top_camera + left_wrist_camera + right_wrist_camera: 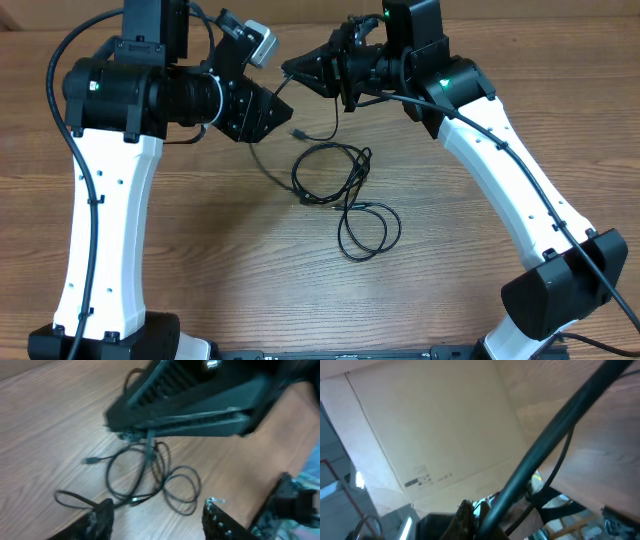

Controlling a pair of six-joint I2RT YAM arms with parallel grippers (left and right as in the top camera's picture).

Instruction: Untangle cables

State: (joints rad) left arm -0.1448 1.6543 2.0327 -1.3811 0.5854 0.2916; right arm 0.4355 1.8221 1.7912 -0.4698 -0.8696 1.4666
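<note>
The cables (340, 190) lie as thin black loops on the wooden table at its middle. In the left wrist view (150, 480) they show as loose tangled loops, with one plug end (90, 461) out to the left. My right gripper (296, 70) is above their far side. Its tip (150, 435) is shut on a strand that hangs down into the loops. The right wrist view shows its fingers (470, 515) together. My left gripper (268, 118) is open (157, 520) over the far-left side of the loops. One strand runs up past it to my right gripper.
The wooden table (480, 280) spreads around the cables. Both white arms stand at the table's front corners. A cardboard wall (435, 425) fills the right wrist view behind the table.
</note>
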